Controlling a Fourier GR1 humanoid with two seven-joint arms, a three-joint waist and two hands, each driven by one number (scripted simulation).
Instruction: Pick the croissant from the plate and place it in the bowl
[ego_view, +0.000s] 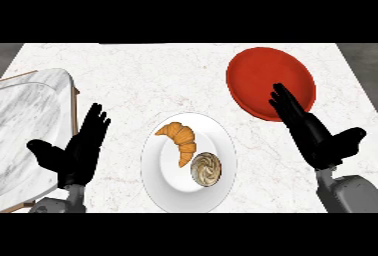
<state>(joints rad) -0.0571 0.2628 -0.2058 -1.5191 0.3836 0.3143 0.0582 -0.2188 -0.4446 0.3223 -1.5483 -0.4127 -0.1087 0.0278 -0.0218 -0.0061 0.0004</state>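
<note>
So the croissant (181, 141) is sitting on the white plate (171, 190) in the middle of the white marble table (148, 75), right next to a swirly beige pastry (207, 168) that shares the plate, just below and to the right of it. Neither robot hand is on it. The left robot hand (75, 150) is off to the left of the plate, fingers straight and relaxed, holding nothing, with the croissant a bit to its right. The right robot hand (314, 135) is over on the right, also released with straight fingers, and its fingertips overlap the lower edge of the red bowl (258, 75); can't really tell if they're touching it or just above. At the left edge there's a marble-topped tray thing (29, 120).
</note>
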